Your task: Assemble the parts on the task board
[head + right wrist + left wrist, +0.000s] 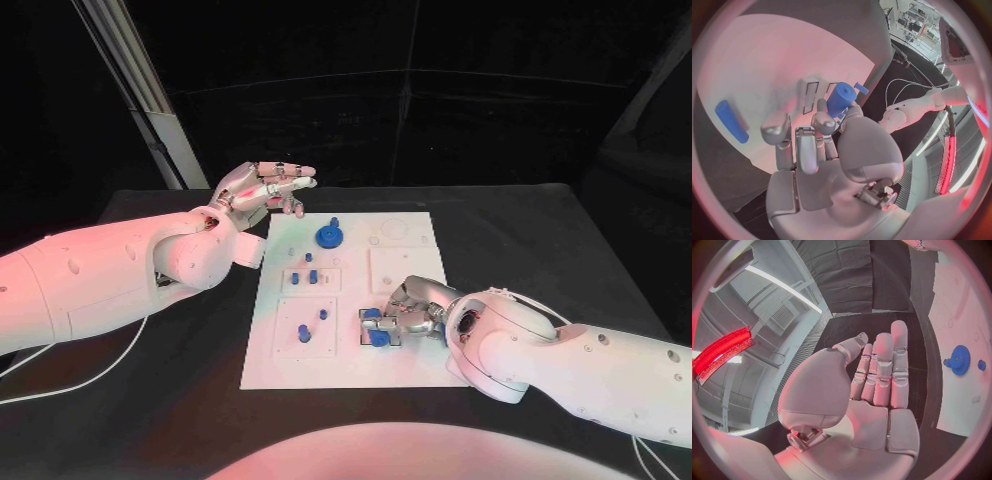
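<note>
The left robot hand (264,187) hovered released, fingers apart, above the tabletop (173,370) beside the far left corner of the task board (411,370), near the blue gear (330,237). Small blue pegs (303,278) stood along the board's left half. On the near right, the right robot hand (408,312) grasped a blue cylinder (841,98) over the board. To seat it well, the cylinder probably needed holding upright and square over its socket before pressing gently.
</note>
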Robot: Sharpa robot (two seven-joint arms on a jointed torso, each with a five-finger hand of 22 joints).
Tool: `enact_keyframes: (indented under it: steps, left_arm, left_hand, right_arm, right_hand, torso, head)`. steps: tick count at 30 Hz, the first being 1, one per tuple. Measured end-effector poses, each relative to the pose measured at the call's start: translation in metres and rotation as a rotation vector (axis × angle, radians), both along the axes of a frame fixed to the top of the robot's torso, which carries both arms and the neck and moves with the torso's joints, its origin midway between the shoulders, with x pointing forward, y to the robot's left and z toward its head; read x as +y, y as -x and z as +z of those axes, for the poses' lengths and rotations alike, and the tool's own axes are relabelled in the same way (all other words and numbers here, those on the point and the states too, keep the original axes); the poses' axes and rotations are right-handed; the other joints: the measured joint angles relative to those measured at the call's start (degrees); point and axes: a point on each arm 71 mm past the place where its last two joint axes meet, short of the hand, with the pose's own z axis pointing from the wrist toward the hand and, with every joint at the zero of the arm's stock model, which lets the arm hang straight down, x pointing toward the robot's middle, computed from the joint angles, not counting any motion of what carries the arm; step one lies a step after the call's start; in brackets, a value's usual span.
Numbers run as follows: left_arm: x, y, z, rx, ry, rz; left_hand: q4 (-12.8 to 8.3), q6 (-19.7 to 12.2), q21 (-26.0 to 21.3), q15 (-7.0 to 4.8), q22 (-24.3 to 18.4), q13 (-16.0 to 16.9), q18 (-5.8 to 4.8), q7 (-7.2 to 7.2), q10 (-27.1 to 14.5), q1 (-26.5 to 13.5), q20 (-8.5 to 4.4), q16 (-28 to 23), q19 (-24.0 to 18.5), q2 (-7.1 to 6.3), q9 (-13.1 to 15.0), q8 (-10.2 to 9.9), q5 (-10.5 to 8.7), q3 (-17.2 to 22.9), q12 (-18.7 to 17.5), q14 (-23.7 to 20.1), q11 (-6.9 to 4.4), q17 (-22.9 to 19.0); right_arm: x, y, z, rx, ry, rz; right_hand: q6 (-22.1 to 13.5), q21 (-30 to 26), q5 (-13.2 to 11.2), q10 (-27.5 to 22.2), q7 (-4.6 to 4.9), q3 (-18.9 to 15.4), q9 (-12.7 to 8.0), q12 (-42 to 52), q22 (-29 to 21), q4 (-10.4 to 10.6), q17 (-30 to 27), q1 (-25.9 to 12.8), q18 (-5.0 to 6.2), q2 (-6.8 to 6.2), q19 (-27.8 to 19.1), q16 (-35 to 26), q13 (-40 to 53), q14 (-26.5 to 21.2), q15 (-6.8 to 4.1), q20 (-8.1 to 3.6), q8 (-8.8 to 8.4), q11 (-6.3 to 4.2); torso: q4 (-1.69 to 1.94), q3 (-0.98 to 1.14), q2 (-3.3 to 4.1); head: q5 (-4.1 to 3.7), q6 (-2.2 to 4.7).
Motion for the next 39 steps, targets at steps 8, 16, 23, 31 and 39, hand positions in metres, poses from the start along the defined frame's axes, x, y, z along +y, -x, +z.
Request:
enact_keyframes:
  steps: [8,16,23,31,39]
  left_arm:
    - [0.0010,0.0003,0.0001,0.000,0.000,0.001]
    - [0.0017,0.0005,0.0002,0.000,-0.001,0.002]
    - [0.0025,0.0005,0.0003,0.001,-0.001,0.004]
    - [0.0027,0.0004,0.0002,0.001,-0.001,0.004]
    - [0.0031,0.0004,0.0002,0.001,-0.002,0.005]
  left_hand:
    - [0.0,0.0,0.0,0.00,0.0,0.0,0.00,0.00,0.0,0.0,0.00,0.0,0.0,0.00,0.0,0.0,0.00,0.0,0.0,0.0,0.00,0.0]
    - [0.0,-0.2,0.0,0.00,-0.1,0.0,0.00,-0.22,0.0,0.0,0.00,0.0,0.0,0.00,0.0,0.2,0.00,0.0,0.3,0.0,0.00,-0.1]
    - [0.0,-0.2,0.0,0.00,-0.1,0.0,0.01,-0.21,0.0,0.0,0.00,0.0,0.0,0.00,0.0,0.2,0.00,0.0,0.3,0.0,0.00,-0.1]
    - [0.0,-0.2,0.0,0.00,-0.1,0.0,0.00,-0.22,0.0,0.0,0.00,0.0,0.0,0.00,0.0,0.2,0.00,0.0,0.3,0.0,0.00,-0.1]
    - [0.0,-0.2,0.0,0.00,-0.1,0.0,0.00,-0.21,0.0,0.0,0.00,0.0,0.0,0.00,0.0,0.2,0.00,0.0,0.3,0.0,0.00,-0.1]
  right_arm:
    - [-0.0017,-0.0016,-0.0003,-0.017,0.020,0.002]
    - [-0.0029,-0.0015,0.0010,-0.037,0.035,0.010]
    - [-0.0012,-0.0001,0.0044,-0.056,0.035,0.031]
    - [0.0014,0.0002,0.0065,-0.086,0.045,0.053]
    - [0.0011,-0.0003,0.0080,-0.113,0.058,0.063]
  right_hand:
    - [-0.4,-1.2,-10.7,-0.7,0.35,-2.1,0.5,-3.9,-1.7,0.5,0.0,-7.3,-0.01,-3.29,-0.4,-0.7,-2.4,0.0,0.00,-0.31,-0.44,0.58]
    - [-0.6,-1.6,-9.4,-1.0,0.55,2.0,1.2,-5.4,-2.3,-1.6,0.0,-2.0,-0.01,-3.73,-0.6,-0.9,-3.2,0.0,0.01,-0.20,-0.66,0.31]
    - [-0.6,-1.6,-6.4,-1.0,0.55,3.7,1.9,-4.7,-2.1,-6.6,0.0,8.3,0.00,-3.71,-0.6,-0.9,-1.9,0.0,0.01,-0.20,-0.66,0.31]
    - [-0.6,-1.6,-6.4,-0.4,0.55,4.3,2.3,-3.9,-1.9,-8.6,0.0,11.6,0.00,-3.27,-0.6,-0.9,-0.9,0.0,0.02,-0.20,-0.66,0.21]
    - [-0.6,-1.6,-5.2,-0.2,0.54,4.1,2.5,-3.5,-1.8,-8.5,0.0,11.6,0.00,-2.88,-0.6,-0.9,-0.5,0.0,0.02,-0.20,-0.66,0.01]
  torso:
    - [0.00,0.01,0.02]
    - [0.01,0.07,0.04]
    - [0.02,0.11,0.08]
    - [0.02,0.11,0.13]
    - [0.05,0.11,0.14]
  head:
    - [0.08,-0.06]
    - [0.13,0.02]
    - [0.20,0.03]
    - [0.10,-0.03]
    - [0.01,0.02]
